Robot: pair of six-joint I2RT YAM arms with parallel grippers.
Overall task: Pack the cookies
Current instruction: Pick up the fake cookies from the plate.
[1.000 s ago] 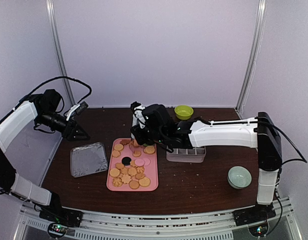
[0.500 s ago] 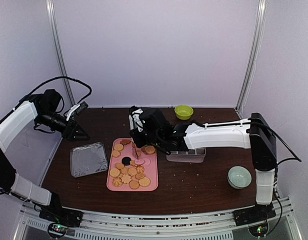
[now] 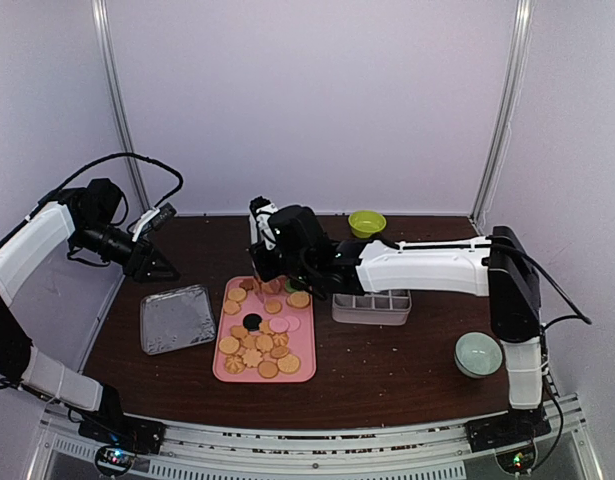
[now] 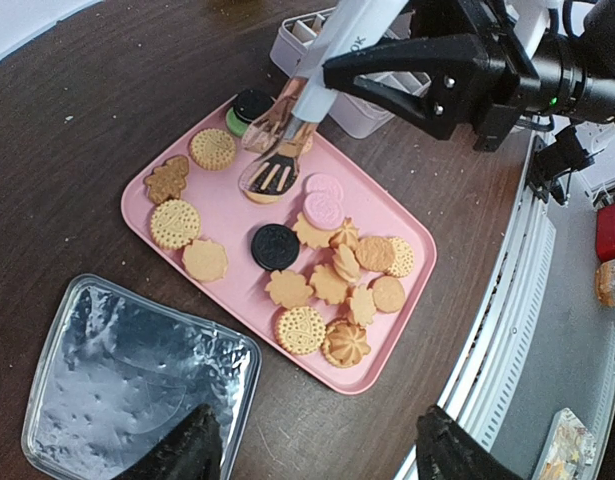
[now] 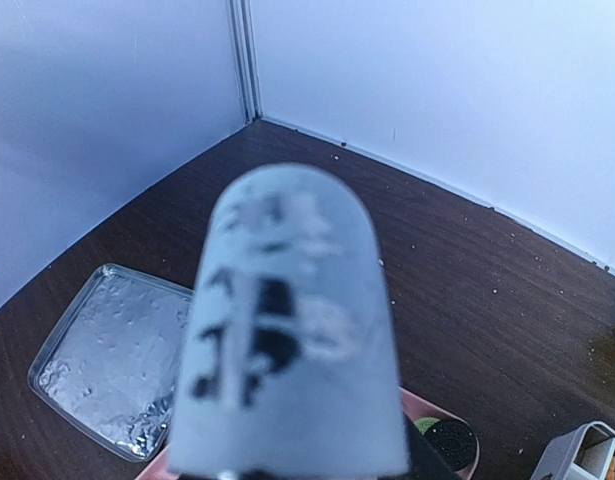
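Golden-tan cookies [image 4: 302, 330]: flat on the pink tray [image 4: 232, 210]; most lie nearer the arms' bases than the tongs' tips do
Tongs [image 4: 312, 95]: tips apart over a cookie at the tray's far end, long axis slanting up to the right arm
Right gripper [image 4: 347, 80]: clamped on the tongs' white handle; the nearer arm
Divided box [image 3: 372, 308]: just right of the tray, contents unclear
Left gripper [image 3: 165, 268]: fingers apart, holding nothing, near the foil tray [image 4: 117, 390], no cookie in it
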